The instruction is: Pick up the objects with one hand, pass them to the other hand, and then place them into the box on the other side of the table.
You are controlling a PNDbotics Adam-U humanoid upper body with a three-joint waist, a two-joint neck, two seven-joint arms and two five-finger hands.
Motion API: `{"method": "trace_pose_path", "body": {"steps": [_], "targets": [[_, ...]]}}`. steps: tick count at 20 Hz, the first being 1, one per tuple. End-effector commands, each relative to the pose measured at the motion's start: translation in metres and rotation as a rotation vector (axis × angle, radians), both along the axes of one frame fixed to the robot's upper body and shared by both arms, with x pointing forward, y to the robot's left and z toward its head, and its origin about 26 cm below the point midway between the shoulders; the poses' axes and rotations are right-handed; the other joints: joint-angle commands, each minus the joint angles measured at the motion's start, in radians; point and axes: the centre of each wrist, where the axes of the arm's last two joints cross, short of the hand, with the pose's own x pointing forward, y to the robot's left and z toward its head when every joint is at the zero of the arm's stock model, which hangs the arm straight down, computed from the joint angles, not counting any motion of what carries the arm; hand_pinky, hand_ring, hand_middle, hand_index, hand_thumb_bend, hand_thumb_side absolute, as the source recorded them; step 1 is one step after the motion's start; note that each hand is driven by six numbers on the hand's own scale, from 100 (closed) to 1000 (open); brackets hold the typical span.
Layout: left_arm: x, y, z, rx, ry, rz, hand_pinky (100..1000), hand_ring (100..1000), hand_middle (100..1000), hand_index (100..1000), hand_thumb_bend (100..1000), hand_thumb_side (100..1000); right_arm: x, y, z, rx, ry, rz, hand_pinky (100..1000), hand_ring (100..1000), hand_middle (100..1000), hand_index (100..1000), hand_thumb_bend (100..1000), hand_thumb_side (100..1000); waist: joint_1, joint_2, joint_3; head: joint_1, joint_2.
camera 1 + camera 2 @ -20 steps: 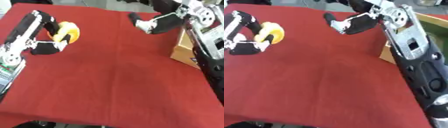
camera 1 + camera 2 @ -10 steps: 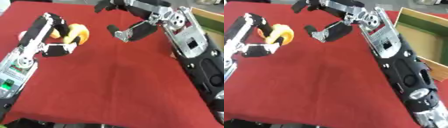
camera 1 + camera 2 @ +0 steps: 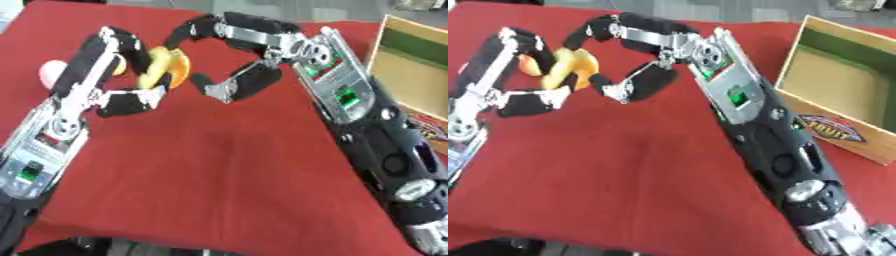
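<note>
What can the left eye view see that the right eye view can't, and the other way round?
Only the left eye view shows a pale pink round thing on the red cloth beside the left arm. Only the right eye view shows most of the cardboard box, open, with nothing visible inside, and a label on its side. Both show the left hand curled round a yellow-orange object and the right hand reaching around it, fingers curved but not closed.

Yellow-orange fruit (image 3: 166, 67) against a plain red cloth (image 3: 219, 170). Tan box (image 3: 842, 95), green inside its far wall. Black and silver hands (image 3: 131, 97) (image 3: 232, 82).
</note>
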Motion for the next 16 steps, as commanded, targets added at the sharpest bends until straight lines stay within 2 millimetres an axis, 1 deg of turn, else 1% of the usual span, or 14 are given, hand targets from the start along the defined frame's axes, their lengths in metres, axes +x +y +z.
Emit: {"method": "trace_pose_path", "body": {"steps": [1,3,6,16], "targets": [[-0.0032,-0.0029,0.0094,0.018,-0.056,-0.024,605,405,320,394,246,100,-0.0001,0.0055,0.0051,-0.008,-0.041,-0.006,962,1000,842,918,100,160,-0.007,-0.037,0.004,-0.006,0.006],[-0.0042,-0.0049,0.0099,0.021,-0.065,-0.034,605,405,320,394,246,100,0.0013,0.0086,0.0003,-0.031,-0.044,0.001,966,1000,843,922,100,178,-0.005,-0.036,0.006,-0.011,0.006],[-0.0044,-0.0065,0.0098,0.018,-0.069,-0.042,604,404,318,393,248,100,0.0027,0.0109,-0.0036,-0.039,-0.034,0.012,966,1000,841,924,100,159,-0.005,-0.034,0.007,-0.017,0.007],[-0.006,-0.0069,0.0083,0.026,-0.048,-0.066,601,401,316,390,261,100,0.0036,0.0078,-0.0018,0.037,-0.02,-0.039,966,1000,839,945,100,117,-0.002,-0.028,0.011,-0.029,0.003]]}}
